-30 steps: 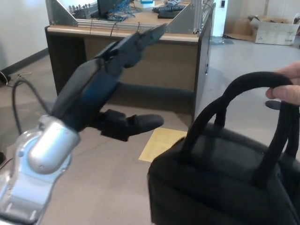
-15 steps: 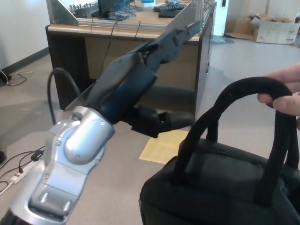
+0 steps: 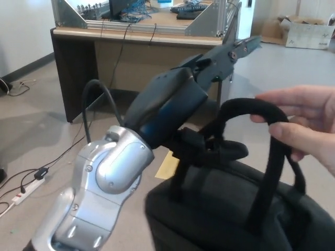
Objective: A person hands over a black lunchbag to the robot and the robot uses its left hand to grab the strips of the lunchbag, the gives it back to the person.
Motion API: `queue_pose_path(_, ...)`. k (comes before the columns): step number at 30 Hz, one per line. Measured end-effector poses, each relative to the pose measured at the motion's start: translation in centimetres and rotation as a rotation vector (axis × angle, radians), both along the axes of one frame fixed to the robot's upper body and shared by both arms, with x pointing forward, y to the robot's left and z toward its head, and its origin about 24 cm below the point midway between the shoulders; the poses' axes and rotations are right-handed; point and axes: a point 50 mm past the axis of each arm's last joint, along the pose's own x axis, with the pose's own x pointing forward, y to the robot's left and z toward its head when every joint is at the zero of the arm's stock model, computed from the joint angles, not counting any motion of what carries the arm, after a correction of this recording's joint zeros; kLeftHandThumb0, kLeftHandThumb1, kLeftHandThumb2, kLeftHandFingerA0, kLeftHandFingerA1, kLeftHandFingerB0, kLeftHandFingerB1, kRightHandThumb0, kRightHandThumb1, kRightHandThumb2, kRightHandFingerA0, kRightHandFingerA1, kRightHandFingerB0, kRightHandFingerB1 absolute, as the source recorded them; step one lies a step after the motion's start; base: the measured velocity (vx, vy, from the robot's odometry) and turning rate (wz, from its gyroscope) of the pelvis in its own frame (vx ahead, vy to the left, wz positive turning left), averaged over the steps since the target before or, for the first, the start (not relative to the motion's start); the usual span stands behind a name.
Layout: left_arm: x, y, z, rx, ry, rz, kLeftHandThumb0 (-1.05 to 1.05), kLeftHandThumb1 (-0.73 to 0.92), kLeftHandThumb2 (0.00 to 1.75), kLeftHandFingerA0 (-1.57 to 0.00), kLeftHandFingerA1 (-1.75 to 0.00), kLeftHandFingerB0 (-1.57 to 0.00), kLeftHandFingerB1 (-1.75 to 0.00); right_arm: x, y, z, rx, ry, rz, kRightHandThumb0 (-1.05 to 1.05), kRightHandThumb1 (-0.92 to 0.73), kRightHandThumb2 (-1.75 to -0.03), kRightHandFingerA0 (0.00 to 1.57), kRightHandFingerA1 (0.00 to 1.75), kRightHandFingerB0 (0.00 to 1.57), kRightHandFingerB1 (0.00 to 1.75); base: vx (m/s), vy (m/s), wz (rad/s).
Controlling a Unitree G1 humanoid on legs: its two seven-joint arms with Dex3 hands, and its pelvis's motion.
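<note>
From the head camera, the left hand [image 3: 209, 112] reaches forward with fingers spread and holding nothing: the upper fingers point up and away, the thumb [image 3: 222, 151] juts out beneath. The black lunchbag [image 3: 225, 209] hangs just below and to the right of that hand, held up by a person's hand [image 3: 301, 123] gripping the strips [image 3: 251, 107]. The strips arch left to right, just beyond the thumb, perhaps brushing it. The right hand does not show.

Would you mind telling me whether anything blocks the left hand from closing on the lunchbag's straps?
Nothing separate does. The left hand is open right at the straps of the black lunchbag. Only the person's hand, holding the top of the loop on the right, crowds it.
</note>
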Motion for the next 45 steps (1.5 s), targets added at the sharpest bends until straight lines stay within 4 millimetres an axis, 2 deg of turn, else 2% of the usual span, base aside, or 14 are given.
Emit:
queue_pose_path(6,-0.1,-0.8,-0.4,0.025,0.018,0.005,-0.69,0.52,0.57,-0.13,-0.29,0.0,-0.19,0.2,0.1,0.2,0.001,-0.004,0.007,-0.38,-0.59,-0.58,0.52,0.44,0.4,0.34,0.0,0.0,0.0)
queue_pose_path(7,0.0,-0.9,-0.5,0.032,0.02,0.009,-0.61,0.42,0.75,-0.13,-0.43,-0.01,-0.18,0.2,0.1,0.2,0.002,-0.004,0.008,-0.39,-0.59,-0.58,0.51,0.44,0.4,0.34,0.0,0.0,0.0)
queue_pose_path(8,0.0,-1.0,-0.6,0.037,0.021,0.011,-0.31,0.36,0.9,0.0,-0.46,0.0,-0.5,0.3,0.1,0.2,0.002,-0.005,0.008,-0.4,-0.59,-0.58,0.52,0.44,0.4,0.34,0.0,0.0,0.0)
queue_pose_path(9,0.3,-1.2,-0.9,0.062,0.023,0.029,-0.31,0.36,0.9,0.0,-0.46,0.0,-0.5,0.3,0.1,0.2,0.002,-0.007,0.01,-0.4,-0.59,-0.58,0.52,0.44,0.4,0.34,0.0,0.0,0.0)
queue_pose_path(10,0.5,-1.3,-1.2,0.077,0.024,0.043,-0.4,0.51,0.58,-0.28,-0.38,-0.06,-0.22,0.4,0.1,0.3,0.002,-0.008,0.011,-0.4,-0.59,-0.58,0.52,0.44,0.41,0.34,0.0,0.0,0.0)
queue_pose_path(12,1.1,-1.5,-1.7,0.101,0.026,0.078,-0.32,0.57,0.57,-0.38,-0.39,-0.11,-0.28,0.5,0.2,0.4,0.002,-0.013,0.012,-0.4,-0.58,-0.58,0.53,0.44,0.41,0.34,0.0,0.0,0.0)
queue_pose_path(13,1.5,-1.5,-2.0,0.115,0.025,0.095,-0.22,0.69,0.61,-0.65,-1.2,-0.24,-0.31,0.6,0.2,0.5,0.002,-0.014,0.013,-0.41,-0.58,-0.58,0.54,0.44,0.42,0.34,0.0,0.0,0.0)
queue_pose_path(16,2.6,-1.6,-2.8,0.138,0.023,0.141,-0.2,0.76,0.62,-0.88,-1.59,-0.48,-0.36,0.6,0.2,0.5,0.001,-0.013,0.015,-0.43,-0.59,-0.58,0.53,0.43,0.42,0.34,0.0,0.0,0.0)
queue_pose_path(17,2.9,-1.5,-3.1,0.142,0.025,0.155,-0.26,0.7,0.66,-0.96,-1.61,-0.79,-0.49,0.6,0.3,0.4,0.0,-0.012,0.016,-0.44,-0.59,-0.58,0.56,0.45,0.42,0.34,0.0,0.0,0.0)
queue_pose_path(19,3.5,-1.4,-3.7,0.144,0.028,0.18,-0.23,0.68,0.6,-0.97,-1.62,-0.9,-0.53,0.6,0.3,0.4,-0.001,-0.011,0.018,-0.43,-0.59,-0.57,0.6,0.46,0.43,0.34,0.0,0.0,0.0)
queue_pose_path(24,4.6,-1.3,-4.7,0.117,0.034,0.212,-0.08,0.8,0.65,-0.8,-1.75,-0.56,-1.53,0.6,0.4,0.4,-0.001,-0.01,0.023,-0.46,-0.61,-0.58,0.66,0.48,0.42,0.34,0.0,0.0,0.0)
queue_pose_path(26,4.7,-1.4,-4.9,0.099,0.03,0.217,-0.08,0.8,0.69,-0.79,-1.75,-0.52,-1.6,0.7,0.5,0.4,0.0,-0.009,0.025,-0.45,-0.61,-0.58,0.67,0.48,0.42,0.34,0.0,0.0,0.0)
queue_pose_path(30,4.8,-1.5,-5.2,0.062,0.015,0.216,-0.03,0.77,0.68,-0.97,-1.72,-0.67,-1.4,0.7,0.5,0.4,-0.001,-0.008,0.028,-0.42,-0.61,-0.58,0.74,0.5,0.45,0.36,0.0,0.0,0.0)
queue_pose_path(45,4.4,-1.0,-6.3,-0.108,-0.081,0.222,-0.05,0.72,0.77,-0.88,-1.68,-0.69,-1.27,0.6,0.7,0.3,0.002,-0.001,0.041,-0.42,-0.64,-0.59,0.69,0.48,0.45,0.36,0.0,0.0,0.0)
